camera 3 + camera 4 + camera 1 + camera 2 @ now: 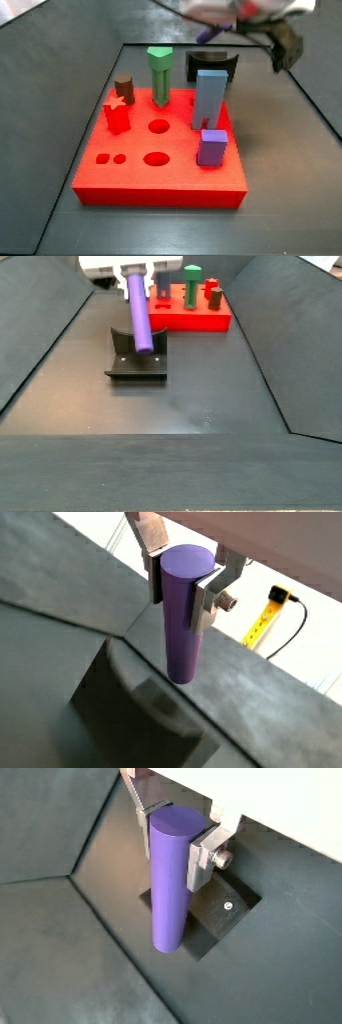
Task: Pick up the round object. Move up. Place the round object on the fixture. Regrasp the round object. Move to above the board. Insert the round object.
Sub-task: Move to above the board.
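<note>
The round object is a long purple cylinder (181, 622), tilted between my gripper's (181, 597) silver fingers, which are shut on its upper part; both wrist views show this (167, 898). In a side view the gripper (134, 270) holds the cylinder (138, 316) over the dark fixture (138, 364). The cylinder's lower end is in the air above the fixture's bracket. The fixture's base plate (221, 908) lies under the cylinder's lower end. The red board (160, 170) has round holes (156, 158) in its top. The gripper (247, 15) is blurred there.
On the board stand a green peg (160, 75), a tall blue block (211, 100), a purple block (211, 147) and red and brown pieces (118, 110). The fixture (211, 62) stands behind the board. Sloped dark walls (47, 346) enclose the floor. A yellow tool (271, 612) lies outside.
</note>
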